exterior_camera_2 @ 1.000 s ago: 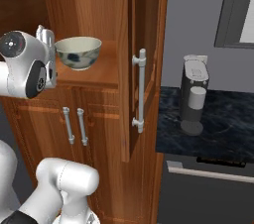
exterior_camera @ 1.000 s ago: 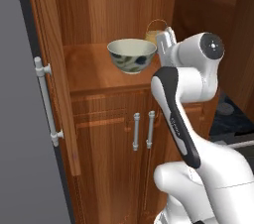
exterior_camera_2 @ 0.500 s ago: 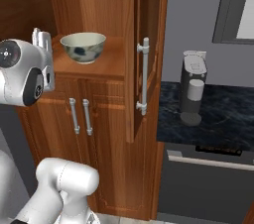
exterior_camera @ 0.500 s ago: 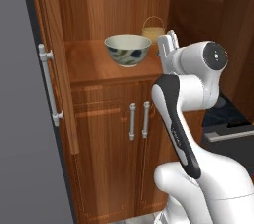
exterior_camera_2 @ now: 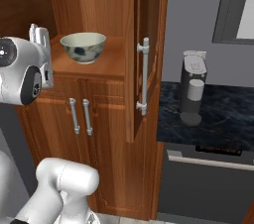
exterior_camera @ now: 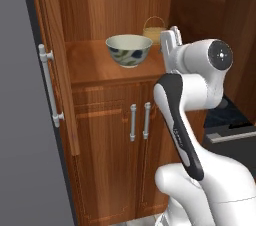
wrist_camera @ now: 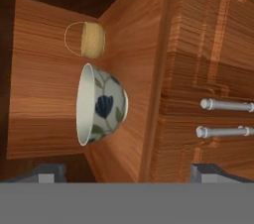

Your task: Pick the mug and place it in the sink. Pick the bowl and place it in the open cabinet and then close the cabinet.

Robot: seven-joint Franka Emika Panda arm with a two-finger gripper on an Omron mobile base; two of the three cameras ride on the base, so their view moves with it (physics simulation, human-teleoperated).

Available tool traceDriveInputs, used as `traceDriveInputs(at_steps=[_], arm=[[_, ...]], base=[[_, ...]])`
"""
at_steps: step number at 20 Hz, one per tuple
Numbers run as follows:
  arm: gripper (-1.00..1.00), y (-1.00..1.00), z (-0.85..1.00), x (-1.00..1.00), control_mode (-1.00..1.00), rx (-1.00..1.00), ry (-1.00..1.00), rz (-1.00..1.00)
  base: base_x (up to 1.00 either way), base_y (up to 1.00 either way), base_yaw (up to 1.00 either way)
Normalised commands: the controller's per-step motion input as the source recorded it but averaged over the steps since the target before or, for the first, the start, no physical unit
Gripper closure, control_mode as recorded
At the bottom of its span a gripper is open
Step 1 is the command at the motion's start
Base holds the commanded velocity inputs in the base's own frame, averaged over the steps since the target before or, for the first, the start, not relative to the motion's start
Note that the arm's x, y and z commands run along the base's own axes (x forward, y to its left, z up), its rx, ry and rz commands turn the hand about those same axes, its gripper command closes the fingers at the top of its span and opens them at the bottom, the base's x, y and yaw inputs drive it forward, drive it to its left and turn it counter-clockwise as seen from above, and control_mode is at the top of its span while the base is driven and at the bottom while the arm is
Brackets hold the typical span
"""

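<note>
The cream bowl (exterior_camera: pixel 129 50) with its dark leaf pattern stands upright on the lower shelf of the open cabinet (exterior_camera: pixel 90 67). The same bowl (exterior_camera_2: pixel 83 47) also shows from the right and, close up and rolled sideways, as the bowl (wrist_camera: pixel 101 105) in the hand view. My gripper (exterior_camera: pixel 170 40) hovers open at the shelf's front edge, just right of the bowl, holding nothing. From the right, the gripper (exterior_camera_2: pixel 38 34) is left of the bowl. Its fingertips (wrist_camera: pixel 47 171) stand wide apart, clear of the bowl. The mug and the sink are out of view.
A small woven basket (exterior_camera: pixel 154 29) sits behind the bowl on the shelf. The cabinet's left door (exterior_camera: pixel 52 75) and right door (exterior_camera_2: pixel 144 49) stand open outward. The lower cupboard (exterior_camera: pixel 140 120) is shut. A coffee machine (exterior_camera_2: pixel 192 89) stands on the dark counter (exterior_camera_2: pixel 218 124).
The whole picture has shifted slightly, so the base has moved a little. The bowl stays on the shelf and the gripper stays open beside it.
</note>
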Motion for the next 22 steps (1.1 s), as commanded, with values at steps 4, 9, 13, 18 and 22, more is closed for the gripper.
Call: traceDriveInputs(at_steps=[4,9,13,18,22], arm=[[-1.0,-0.24,0.3,-0.38,-1.0,0.01,-0.08,-0.03],[-1.0,-0.42,0.24,-0.28,-1.0,0.06,-0.01,-0.05],[-1.0,-0.58,0.23,-0.25,-1.0,0.11,0.0,-0.04],[-1.0,-0.65,0.23,-0.62,-1.0,0.17,-0.03,-0.07],[-1.0,-0.54,0.18,-0.7,-1.0,0.14,-0.06,-0.07]], base=[[0.0,0.0,0.0],[0.0,0.0,0.0],[0.0,0.0,0.0],[0.0,0.0,0.0],[0.0,0.0,0.0]])
